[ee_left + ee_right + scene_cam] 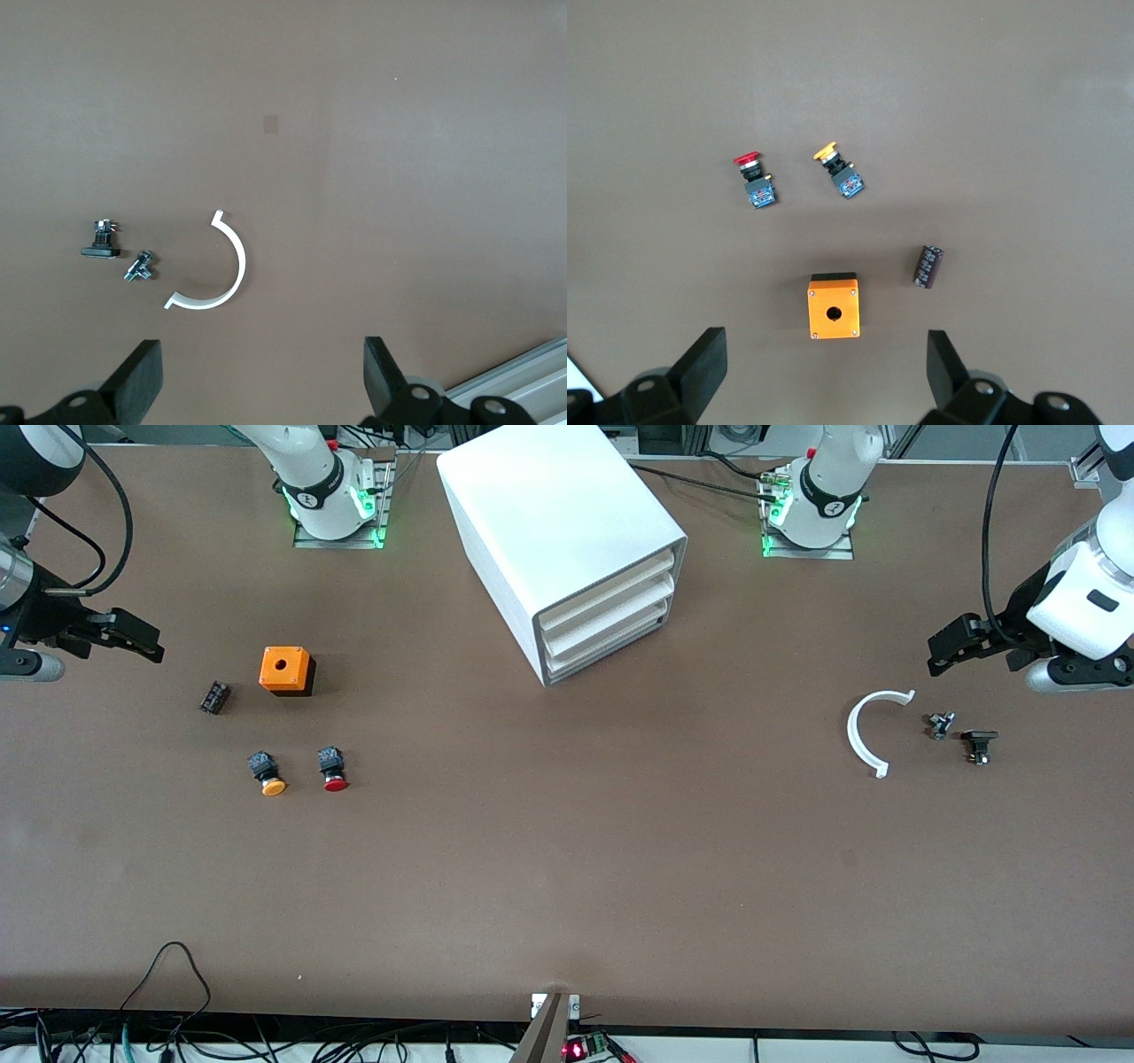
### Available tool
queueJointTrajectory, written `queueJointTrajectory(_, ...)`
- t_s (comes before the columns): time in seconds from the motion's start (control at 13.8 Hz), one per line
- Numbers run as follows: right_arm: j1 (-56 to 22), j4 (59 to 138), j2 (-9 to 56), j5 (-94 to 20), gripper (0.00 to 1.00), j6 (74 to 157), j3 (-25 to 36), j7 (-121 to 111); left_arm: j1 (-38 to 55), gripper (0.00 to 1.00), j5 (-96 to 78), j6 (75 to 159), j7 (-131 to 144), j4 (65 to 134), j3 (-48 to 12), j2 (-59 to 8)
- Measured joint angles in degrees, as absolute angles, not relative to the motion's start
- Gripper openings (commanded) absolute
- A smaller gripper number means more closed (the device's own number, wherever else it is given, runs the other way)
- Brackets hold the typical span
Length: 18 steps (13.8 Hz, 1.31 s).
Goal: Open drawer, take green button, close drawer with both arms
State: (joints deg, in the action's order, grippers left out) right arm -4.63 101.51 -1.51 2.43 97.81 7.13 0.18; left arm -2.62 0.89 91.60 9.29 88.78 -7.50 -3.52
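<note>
The orange-capped button (267,771) and red-capped button (333,769) are seen lowest on the table (567,868). The drawer (611,646) is shut. Both grippers — left gripper (944,648), right gripper (142,640) — are held at the table's ends, jaws wide, empty.

A white three-drawer cabinet (567,540) stands mid-worktop (567,868), its lowest drawer (611,646) closed. Toward the right arm's end lie an orange box (285,670), a dark capacitor (214,697), an orange-capped button (267,771) and a red-capped one (332,768) — toward the left arm's end, a white curved clip (864,735) and two small metal parts (941,724)
</note>
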Motion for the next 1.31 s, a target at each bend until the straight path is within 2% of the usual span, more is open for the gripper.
queueJointTrajectory(0.44, -4.63, 101.52, -1.51, 2.43, 1.0, 97.8, 7.13, 0.18, -2.8, 1.0, -1.81, 90.62, 9.23, 89.1, -7.4, -4.71)
queueJointTrajectory(0.65, -4.63, 101.54, -1.51, 2.42, 1.0, 97.8, 7.13, 0.18, -2.78, 1.0, -3.32, 87.11, 8.61, 90.78, -7.47, -6.63)
queueJointTrajectory(1.02, -4.63, 101.57, -1.51, 2.42, 1.0, 97.8, 7.13, 0.18, -2.05, 1.0, -13.9, 86.29, 3.03, 97.04, -7.68, -14.17)
queueJointTrajectory(1.31, -4.64, 101.58, -1.47, 2.15, 1.0, 97.94, 7.11, 0.18, -0.35, 1.0, -29.33, 91.52, -7.17, 104.4, -7.94, -21.52)
